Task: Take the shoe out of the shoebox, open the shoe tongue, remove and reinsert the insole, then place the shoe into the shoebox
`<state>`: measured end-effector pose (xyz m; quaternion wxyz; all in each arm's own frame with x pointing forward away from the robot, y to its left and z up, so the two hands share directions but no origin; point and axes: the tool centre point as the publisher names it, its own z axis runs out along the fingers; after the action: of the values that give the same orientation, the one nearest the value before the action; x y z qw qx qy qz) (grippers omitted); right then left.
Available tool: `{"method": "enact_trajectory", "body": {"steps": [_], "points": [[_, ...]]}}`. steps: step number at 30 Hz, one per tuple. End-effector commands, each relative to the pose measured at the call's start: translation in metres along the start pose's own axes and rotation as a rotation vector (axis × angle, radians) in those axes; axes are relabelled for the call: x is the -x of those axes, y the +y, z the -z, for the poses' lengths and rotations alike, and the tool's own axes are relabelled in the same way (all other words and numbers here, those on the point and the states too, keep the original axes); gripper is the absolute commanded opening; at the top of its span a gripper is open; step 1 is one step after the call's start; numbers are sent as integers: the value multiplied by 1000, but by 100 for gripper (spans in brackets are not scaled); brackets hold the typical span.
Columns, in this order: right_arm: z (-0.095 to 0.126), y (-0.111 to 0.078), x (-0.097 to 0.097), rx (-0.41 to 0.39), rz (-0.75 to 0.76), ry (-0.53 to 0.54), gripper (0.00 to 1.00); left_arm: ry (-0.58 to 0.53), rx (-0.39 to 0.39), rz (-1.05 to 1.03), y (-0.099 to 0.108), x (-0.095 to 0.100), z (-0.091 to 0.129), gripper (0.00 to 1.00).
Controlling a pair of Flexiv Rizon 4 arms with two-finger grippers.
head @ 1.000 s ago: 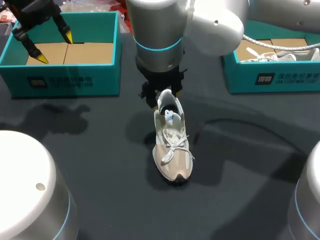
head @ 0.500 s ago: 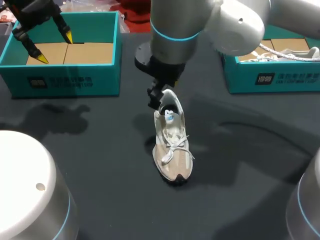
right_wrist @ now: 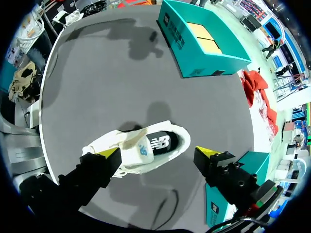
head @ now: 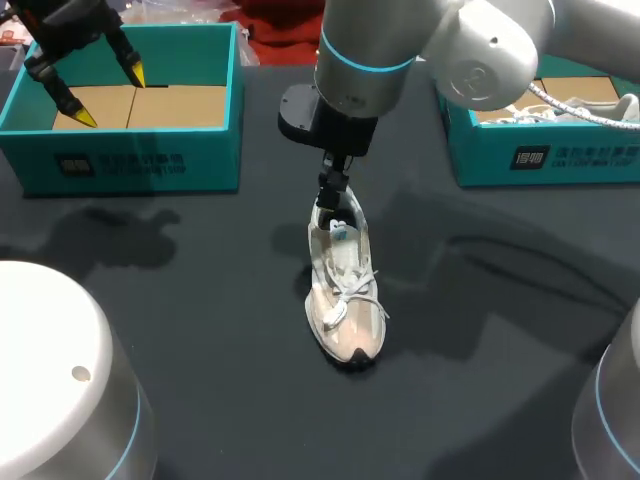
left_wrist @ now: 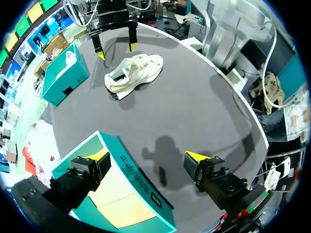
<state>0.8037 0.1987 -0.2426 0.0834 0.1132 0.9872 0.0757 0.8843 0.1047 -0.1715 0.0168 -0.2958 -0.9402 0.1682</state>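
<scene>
Swung rightward and twisted above the shoe (head: 343,290) within the last second: right pincer (right_wrist: 158,153). Left pincer (head: 95,85) parked, fingers apart, with shoebox (head: 150,150) directly beneath. Shoe out on the table (head: 200,300), under and between the right pincer's spread fingers, ungripped. Tongue, insole and return seemingly left to do. Open room all round the shoe; second box (head: 590,160) well off beside the right pincer.

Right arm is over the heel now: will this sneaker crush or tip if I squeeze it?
The sneaker has a thin, soft-looking upper, so its collar will likely cave when the right gripper closes. The sole looks thicker, so it is probably stiffer. Standing upright on a narrow sole, it may tip if nudged sideways.
</scene>
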Motion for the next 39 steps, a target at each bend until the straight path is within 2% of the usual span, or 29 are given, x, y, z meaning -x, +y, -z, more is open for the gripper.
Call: {"method": "enact_trajectory", "body": {"steps": [1, 5, 8, 12, 14, 22, 33, 39], "points": [[-1, 11, 0, -55, -1, 0, 100, 1, 3, -1, 0, 0, 0, 100], [-1, 11, 0, -55, -1, 0, 100, 1, 3, -1, 0, 0, 0, 100], [-7, 17, 6, -74, 68, 10, 100, 1, 3, -1, 0, 0, 0, 100], [-17, 24, 17, -146, 164, -25, 100, 1, 3, -1, 0, 0, 0, 100], [-25, 25, 23, -169, 198, 2, 100, 1, 3, -1, 0, 0, 0, 100], [-47, 23, 38, -132, 229, 37, 100, 1, 3, -1, 0, 0, 0, 100], [-72, 12, 45, -152, 275, 45, 100, 1, 3, -1, 0, 0, 0, 100], [-84, 5, 49, -160, 283, 57, 84, 1, 3, -1, 0, 0, 0, 100]]}}
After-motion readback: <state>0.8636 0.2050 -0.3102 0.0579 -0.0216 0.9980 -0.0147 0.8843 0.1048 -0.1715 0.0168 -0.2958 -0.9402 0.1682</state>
